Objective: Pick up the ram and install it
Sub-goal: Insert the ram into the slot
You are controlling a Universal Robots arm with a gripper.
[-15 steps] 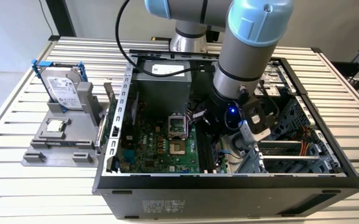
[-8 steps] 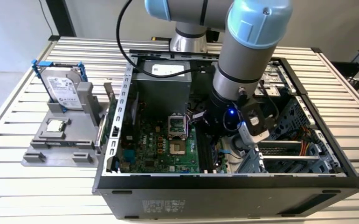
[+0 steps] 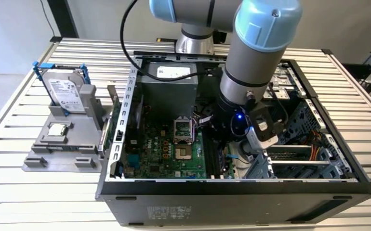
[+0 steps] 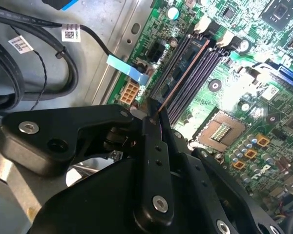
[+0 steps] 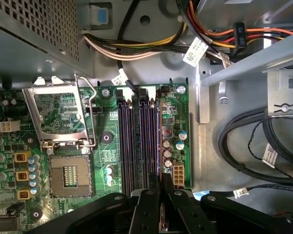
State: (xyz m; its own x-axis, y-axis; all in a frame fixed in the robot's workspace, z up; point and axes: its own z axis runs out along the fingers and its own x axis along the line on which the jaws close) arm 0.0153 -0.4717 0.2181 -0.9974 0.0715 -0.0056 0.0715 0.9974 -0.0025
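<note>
We are seeing the hand (image 4: 154,114) inside the open computer case (image 3: 237,185), clenching the ram (image 4: 183,75) edge-on — the stick is sitting along a memory slot (image 5: 144,141) beside the open processor socket (image 5: 68,175).

An open computer case (image 3: 237,185) fills the frame's centre, its green motherboard (image 3: 166,149) exposed. The arm (image 3: 256,62) reaches down into it from the top. At left, a grey stand (image 3: 63,149) holds a blue-framed hard drive (image 3: 66,94) and a processor chip (image 3: 57,129).
</note>
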